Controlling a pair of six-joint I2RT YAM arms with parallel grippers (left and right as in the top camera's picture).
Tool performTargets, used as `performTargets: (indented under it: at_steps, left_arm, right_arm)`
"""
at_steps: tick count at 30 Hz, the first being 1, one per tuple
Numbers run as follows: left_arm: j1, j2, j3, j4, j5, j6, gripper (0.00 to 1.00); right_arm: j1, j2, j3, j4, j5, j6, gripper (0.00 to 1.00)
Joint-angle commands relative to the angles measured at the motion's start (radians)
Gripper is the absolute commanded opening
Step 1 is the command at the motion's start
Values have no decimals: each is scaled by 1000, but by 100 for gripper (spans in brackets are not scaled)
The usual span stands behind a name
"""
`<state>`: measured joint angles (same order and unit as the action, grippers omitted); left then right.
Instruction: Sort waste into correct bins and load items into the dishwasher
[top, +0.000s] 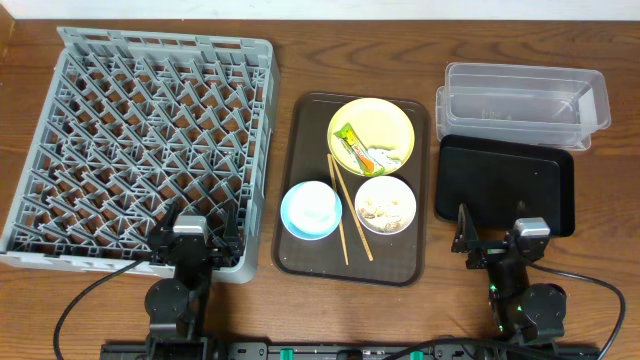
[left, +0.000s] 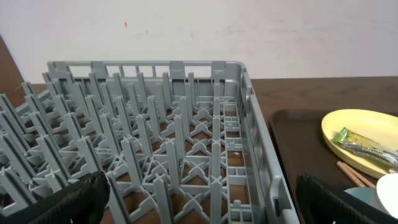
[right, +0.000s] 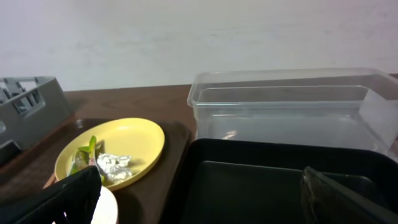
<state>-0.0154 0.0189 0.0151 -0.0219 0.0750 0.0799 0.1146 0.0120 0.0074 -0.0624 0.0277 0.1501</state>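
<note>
The grey dish rack (top: 140, 140) fills the left of the table. A yellow plate (top: 385, 118) holds the green-and-orange wrapper (top: 350, 140) and a crumpled white scrap (top: 385, 157). A light-blue bowl (top: 290, 215) has a white cup (top: 314, 205) in it. A cream-white bowl (top: 362, 195) holds beige food bits (top: 385, 208). Chopsticks (top: 345, 210) lie between the bowls. The clear tub (top: 520, 105) and the black tray (top: 505, 185) stand on the right. My left gripper (top: 198, 228) is open over the rack's near edge. My right gripper (top: 495, 240) is open at the black tray's near edge.
The dishes all rest on a brown serving tray (top: 390, 260) between the rack and the bins. In the right wrist view the plate (right: 134, 140) lies left of the tub (right: 286, 106). In the left wrist view the rack (left: 155, 143) lies straight ahead.
</note>
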Motion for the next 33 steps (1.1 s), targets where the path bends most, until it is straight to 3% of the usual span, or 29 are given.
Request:
performTargets:
  at_steps: [1,6,13,19,23,27,30,33]
  left_arm:
    - [-3,17,-11,-42,11,13,97]
    - [-3,27,-11,-18,34,11,97]
    - [-3,56,61,-41,37,-61,97]
    - [-3,175,222,-200,36,-101,97]
    - [-3,304,384,-354,36,-101,97]
    - [-3,444,539,-510,37,-101,97]
    - [-3,532,634,-612,37,-101,97]
    - [-3,602,711,-698,37,-101,97]
  right_arm:
    - [10,9,31,2,21,47,99]
    - [10,78,107,-11,21,47,99]
    - [10,343,293,-91,20,43,99]
    - [10,642,521,-156,-4,-36,99]
    - [10,861,708,-260,-37,-40,99]
    - [10,1066,901,-412,-140,-141,99]
    - [10,1182,1027,-527,-140,-156,99]
    - [11,1245,1084,-526,-171,-148,99]
